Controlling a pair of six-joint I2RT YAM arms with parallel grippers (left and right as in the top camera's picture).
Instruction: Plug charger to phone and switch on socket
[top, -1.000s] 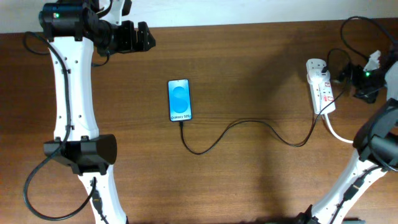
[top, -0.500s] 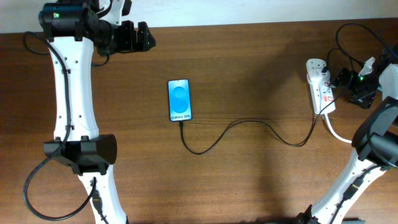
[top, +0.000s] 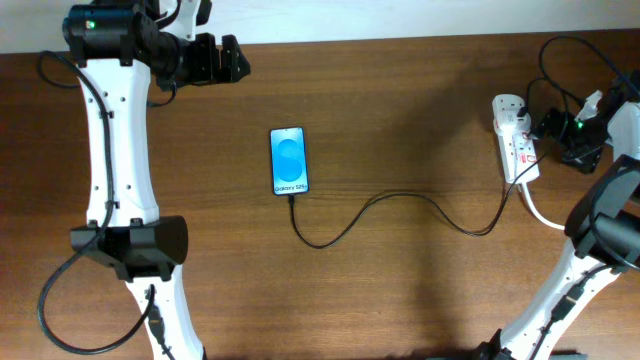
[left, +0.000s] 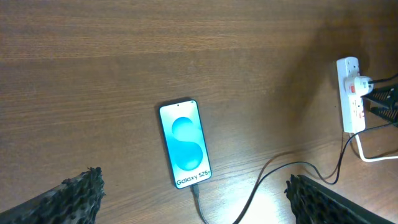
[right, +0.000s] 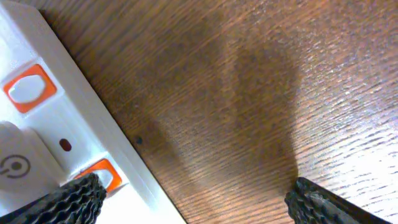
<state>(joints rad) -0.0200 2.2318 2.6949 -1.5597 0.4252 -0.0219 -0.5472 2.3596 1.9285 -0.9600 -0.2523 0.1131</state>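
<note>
The phone (top: 289, 160) lies flat mid-table with its blue screen up; it also shows in the left wrist view (left: 185, 151). The black charger cable (top: 400, 200) runs from the phone's near end, where its tip sits in the port, to the socket (top: 515, 137), a white power strip at the right. My right gripper (top: 552, 127) is open, low at the strip's right side. In the right wrist view its left finger (right: 68, 199) touches an orange switch (right: 102, 174) on the socket (right: 37, 118). My left gripper (top: 235, 60) is open and empty at the far left, away from the phone.
A thick white cord (top: 545, 215) leaves the strip toward the near right. Black arm cables (top: 565, 55) loop behind the strip. The left arm's base (top: 135, 245) stands at the near left. A second orange switch (right: 25, 87) shows on the strip.
My right gripper has moved left, closer to the power strip's side. The left arm, phone and cable have not moved.
</note>
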